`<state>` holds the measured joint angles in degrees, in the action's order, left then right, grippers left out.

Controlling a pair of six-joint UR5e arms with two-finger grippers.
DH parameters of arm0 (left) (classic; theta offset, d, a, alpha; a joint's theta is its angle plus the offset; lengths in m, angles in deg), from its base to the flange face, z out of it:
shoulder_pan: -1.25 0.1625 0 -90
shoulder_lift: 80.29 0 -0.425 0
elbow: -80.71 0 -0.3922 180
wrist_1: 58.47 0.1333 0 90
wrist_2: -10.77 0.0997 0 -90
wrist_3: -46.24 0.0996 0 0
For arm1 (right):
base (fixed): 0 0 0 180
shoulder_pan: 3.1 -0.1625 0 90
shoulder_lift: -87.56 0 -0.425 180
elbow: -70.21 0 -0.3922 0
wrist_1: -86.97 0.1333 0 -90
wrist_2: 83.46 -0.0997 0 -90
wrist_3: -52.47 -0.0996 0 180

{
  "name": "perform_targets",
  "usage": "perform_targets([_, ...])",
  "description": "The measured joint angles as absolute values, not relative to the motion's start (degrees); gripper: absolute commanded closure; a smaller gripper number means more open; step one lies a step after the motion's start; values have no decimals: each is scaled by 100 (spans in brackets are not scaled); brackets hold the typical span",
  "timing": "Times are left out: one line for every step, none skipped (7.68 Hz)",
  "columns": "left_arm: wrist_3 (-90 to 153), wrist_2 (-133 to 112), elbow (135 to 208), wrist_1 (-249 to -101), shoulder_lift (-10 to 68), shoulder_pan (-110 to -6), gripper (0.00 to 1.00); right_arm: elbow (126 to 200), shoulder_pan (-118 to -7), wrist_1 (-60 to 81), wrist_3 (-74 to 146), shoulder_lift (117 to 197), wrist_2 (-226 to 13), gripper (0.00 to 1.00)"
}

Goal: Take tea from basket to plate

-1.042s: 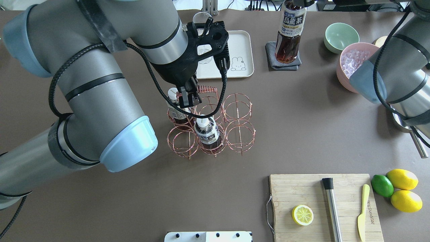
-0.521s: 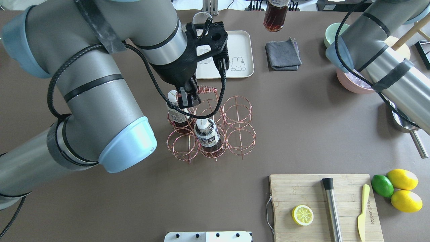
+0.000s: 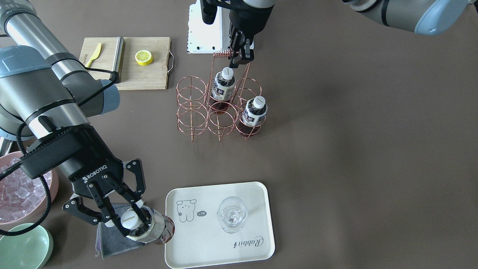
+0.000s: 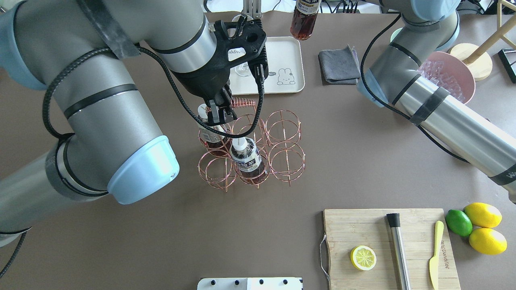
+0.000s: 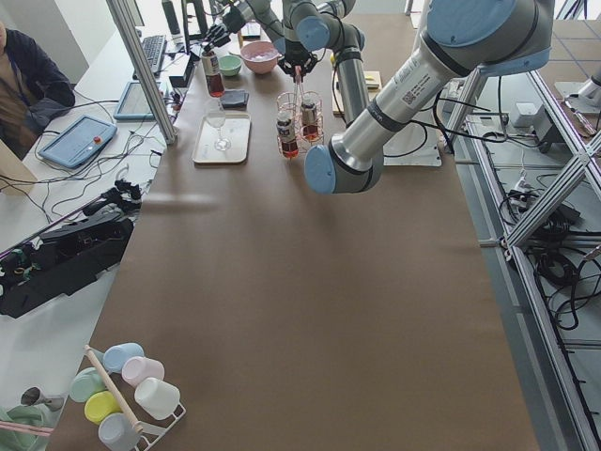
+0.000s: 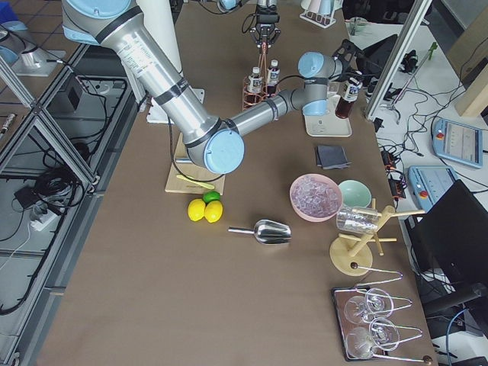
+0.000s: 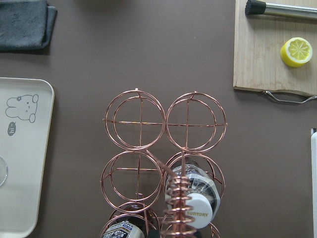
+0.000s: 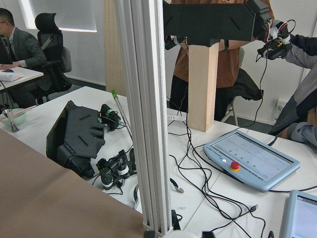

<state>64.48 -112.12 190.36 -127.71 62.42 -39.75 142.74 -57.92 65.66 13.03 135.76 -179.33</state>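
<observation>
My right gripper [image 3: 129, 218] is shut on a tea bottle [image 3: 158, 228] at its white cap and holds it tilted over the grey cloth, at the edge of the cream plate [image 3: 209, 246]. In the overhead view this bottle [image 4: 303, 24] hangs just right of the plate [image 4: 288, 48]. The copper wire basket [image 3: 191, 108] holds two more tea bottles [image 3: 223, 87] [image 3: 254, 112]. My left gripper [image 4: 219, 113] is shut on the basket's coiled handle [image 4: 242, 102]. A clear stemmed glass [image 3: 232, 215] stands on the plate.
A grey cloth [image 4: 338, 64] lies right of the plate. A pink bowl of ice [image 3: 22, 194] and a green bowl [image 3: 22, 246] are beyond it. A cutting board [image 4: 354, 225] carries a lemon half, a steel muddler and a yellow knife; lemons and a lime [image 4: 479, 225] lie beside it.
My right arm has lifted the tea bottle off the grey cloth and carried it left, toward the plate. My left gripper and the basket handle have shifted slightly left.
</observation>
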Motion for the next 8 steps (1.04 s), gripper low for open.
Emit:
perform_targets([6458,-11235,19127,-12742,6179,-4115,100,14210,-5630,6693,1238,13568,-17680,100])
perform_targets([6488,-11254,19223,-12638,6135,-4284,100,14105,-5455,6863,1174,13565,-17405,100])
perform_targets([6550,-11310,19305,-12518,6098,-4492,100,13903,-5245,7095,1139,13534,-17078,100])
perform_targets([6705,-11456,19347,-12449,5996,-4748,100,13743,-5087,7241,1125,13498,-16874,100])
perform_targets([6974,-11649,19357,-12420,5838,-5060,100,13639,-4953,7302,1119,13475,-16748,100])
perform_targets([7330,-11817,19343,-12404,5631,-5353,100,13526,-4854,7319,1117,13473,-16687,100])
perform_targets([7730,-11921,19298,-12395,5436,-5659,100,13421,-4801,7316,1117,13471,-16670,100])
perform_targets([8149,-12013,19200,-12362,5290,-5959,100,13362,-4778,7308,1120,13471,-16675,100])
